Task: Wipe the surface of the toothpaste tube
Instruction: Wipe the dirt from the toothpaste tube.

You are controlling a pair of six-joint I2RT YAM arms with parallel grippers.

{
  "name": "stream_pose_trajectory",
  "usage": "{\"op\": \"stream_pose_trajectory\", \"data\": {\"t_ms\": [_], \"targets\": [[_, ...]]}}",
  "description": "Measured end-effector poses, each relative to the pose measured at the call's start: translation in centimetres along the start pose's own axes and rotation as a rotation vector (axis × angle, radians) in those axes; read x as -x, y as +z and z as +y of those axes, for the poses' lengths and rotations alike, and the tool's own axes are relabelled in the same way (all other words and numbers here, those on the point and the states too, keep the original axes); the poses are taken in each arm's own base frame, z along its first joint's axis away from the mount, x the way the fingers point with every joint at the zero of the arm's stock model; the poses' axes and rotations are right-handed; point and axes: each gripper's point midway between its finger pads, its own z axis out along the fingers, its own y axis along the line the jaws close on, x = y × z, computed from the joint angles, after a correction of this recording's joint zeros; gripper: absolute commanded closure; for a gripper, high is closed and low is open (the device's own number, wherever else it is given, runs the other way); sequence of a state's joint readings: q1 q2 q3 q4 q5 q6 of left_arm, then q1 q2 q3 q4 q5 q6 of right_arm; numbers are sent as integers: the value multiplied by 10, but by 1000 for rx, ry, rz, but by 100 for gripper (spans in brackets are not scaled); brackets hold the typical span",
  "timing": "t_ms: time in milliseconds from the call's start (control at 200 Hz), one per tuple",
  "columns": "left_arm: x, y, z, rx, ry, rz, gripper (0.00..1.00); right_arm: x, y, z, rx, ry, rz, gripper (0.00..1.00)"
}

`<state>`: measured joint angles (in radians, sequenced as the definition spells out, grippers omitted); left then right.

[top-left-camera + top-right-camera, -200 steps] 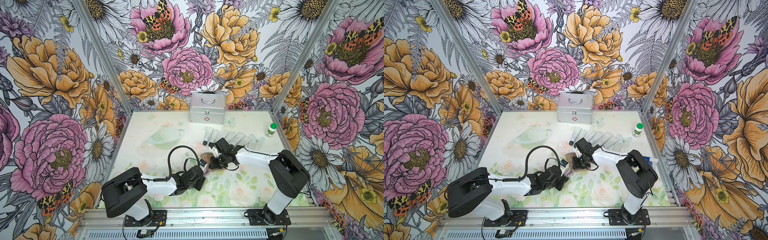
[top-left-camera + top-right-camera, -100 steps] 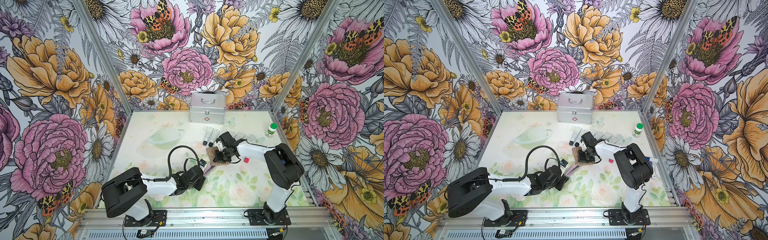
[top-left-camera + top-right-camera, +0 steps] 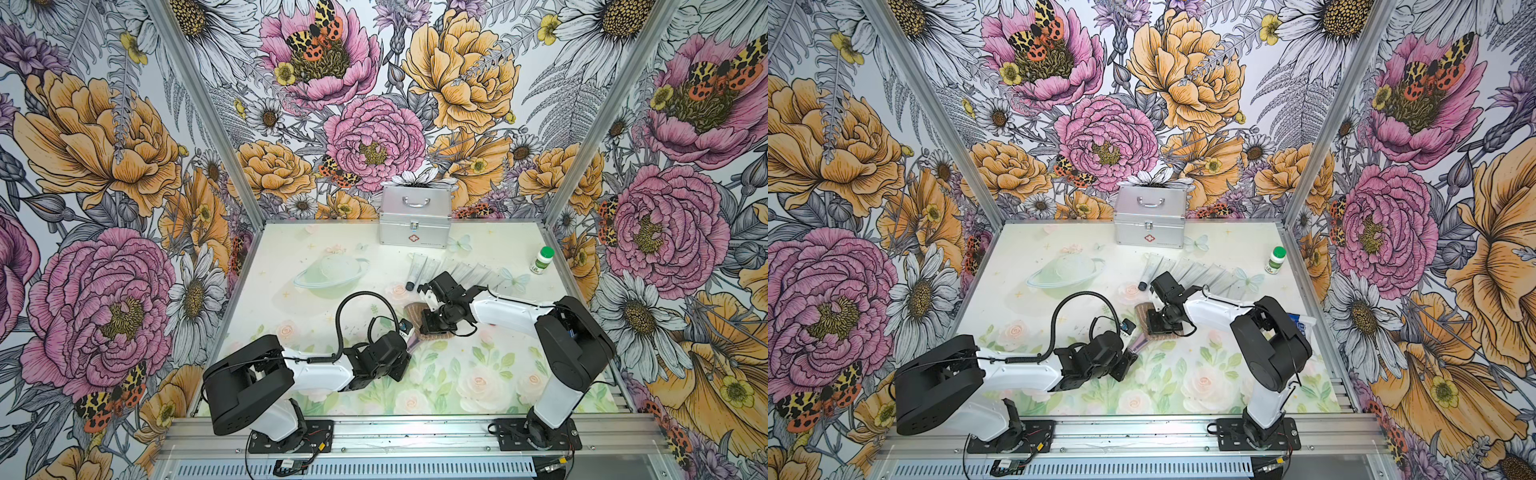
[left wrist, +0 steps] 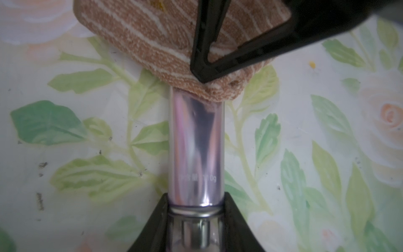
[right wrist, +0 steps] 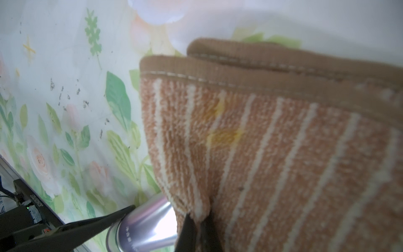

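Toothpaste tube: shiny lilac toothpaste tube [image 4: 196,148] lying flat on the floral table mat [image 3: 457,386], well in front of the silver first-aid case [image 3: 414,220], toward the arm bases; also seen in a top view [image 3: 1140,341]
Left gripper: the left gripper [image 4: 196,209] is clamped on the tube's cap end, one black finger on each side of the neck
Right gripper: the right gripper [image 5: 196,220] has its jaws pinched together on a fold of the striped towel [image 5: 272,152]
Towel: folded, orange-brown with white stripes and a plain brown hem; it lies over the tube's far end, the end nearer the case [image 4: 152,39]; a yellow stain [image 5: 224,136] shows on its pile
Contact: towel touching the tube, covering its tail end; the middle of the tube is bare
Row of tubes: grey tubes [image 3: 419,266] lie fanned just in front of the case
Bottle: a white bottle with a green cap [image 3: 543,260] stands upright, well off to the right of the case
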<state>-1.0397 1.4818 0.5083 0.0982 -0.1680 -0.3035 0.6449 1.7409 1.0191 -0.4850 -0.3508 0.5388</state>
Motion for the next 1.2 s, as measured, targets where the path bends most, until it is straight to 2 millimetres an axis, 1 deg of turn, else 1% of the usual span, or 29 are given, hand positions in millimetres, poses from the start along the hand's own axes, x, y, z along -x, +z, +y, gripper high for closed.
{"op": "stream_pose_trajectory", "data": {"t_ms": [60,145,270,455,510,570,711,871,966,1071,1201], "targets": [[0,0,0,0,0,0,71,-3,0,3,3,-6,5,100],[0,0,0,0,0,0,71,-3,0,3,4,-3,7,100],[0,0,0,1,0,0,71,2,-1,-8,10,28,8,100],[0,0,0,1,0,-1,71,22,-2,-33,-14,87,0,100],[0,0,0,2,0,-1,71,27,-1,-38,-21,97,1,100],[0,0,1,3,0,-2,71,29,-1,-38,-23,101,6,100],[0,0,2,12,0,-3,71,30,0,-34,-30,88,13,100],[0,0,3,14,0,-3,71,26,4,-18,-20,52,24,100],[0,0,3,16,0,-2,71,23,6,-5,-8,16,25,100],[0,-1,3,16,0,-2,71,14,7,8,7,-14,31,100],[0,-1,2,22,9,-4,72,6,6,11,15,-26,38,100]]}}
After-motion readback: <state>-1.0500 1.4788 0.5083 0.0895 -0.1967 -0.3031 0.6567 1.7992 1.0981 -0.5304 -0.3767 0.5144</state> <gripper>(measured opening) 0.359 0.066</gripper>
